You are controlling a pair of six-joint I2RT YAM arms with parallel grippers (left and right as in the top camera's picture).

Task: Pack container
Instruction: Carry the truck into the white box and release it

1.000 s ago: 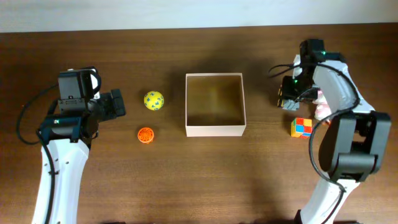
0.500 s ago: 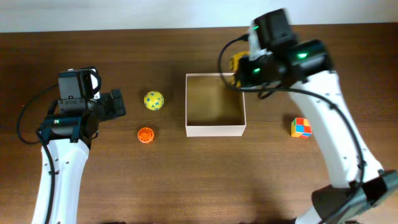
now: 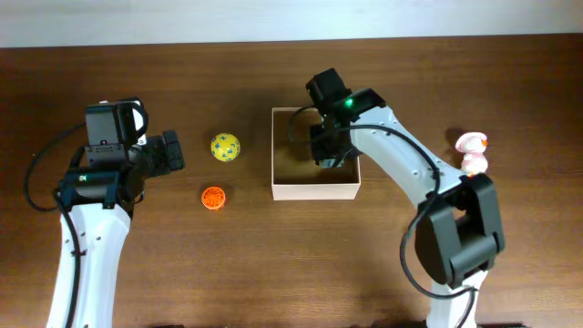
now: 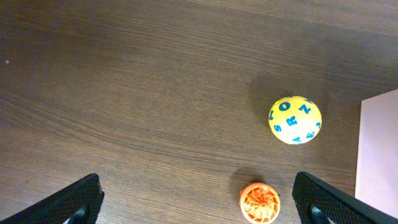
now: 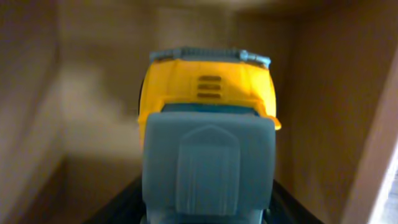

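Note:
The container is a square cream-white box with a tan inside, at the table's middle. My right gripper reaches down into its right half. In the right wrist view it is shut on a yellow and grey-blue toy truck, with the box's tan walls around it. My left gripper is open and empty, left of a yellow ball and an orange disc. The left wrist view shows the open fingers, the ball, the disc and the box's edge.
A pink and white figure stands on the table at the far right. The right arm's lower links cross the table right of the box. A pale wall strip runs along the far edge.
My right arm has swung from the far right over to the box, carrying the toy truck down into it. The coloured cube is now hidden. The left arm has not moved.

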